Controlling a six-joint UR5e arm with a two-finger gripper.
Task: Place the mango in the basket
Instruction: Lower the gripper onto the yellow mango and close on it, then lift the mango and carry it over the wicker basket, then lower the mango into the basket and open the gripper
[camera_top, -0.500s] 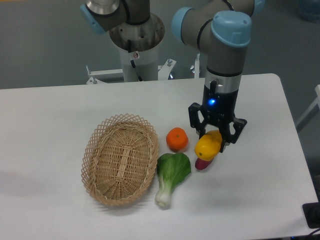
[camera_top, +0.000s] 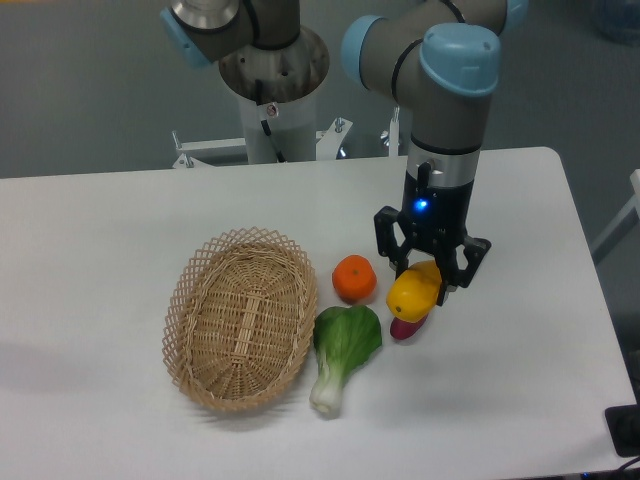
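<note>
The mango (camera_top: 413, 291) is a smooth yellow-orange oval, tilted, held between my gripper's fingers at the right of centre. My gripper (camera_top: 427, 275) points down at a slant and is shut on it, holding it just above the table and over a small purple sweet potato (camera_top: 404, 328). The basket (camera_top: 241, 319) is a large tan wicker oval with a lattice rim, lying empty on the table well to the left of the gripper.
A round orange (camera_top: 354, 278) sits between the basket and the mango. A green bok choy (camera_top: 343, 350) lies just right of the basket's front rim. The robot base stands at the table's back edge.
The gripper with the mango has shifted very slightly to the left. Nothing else has moved.
</note>
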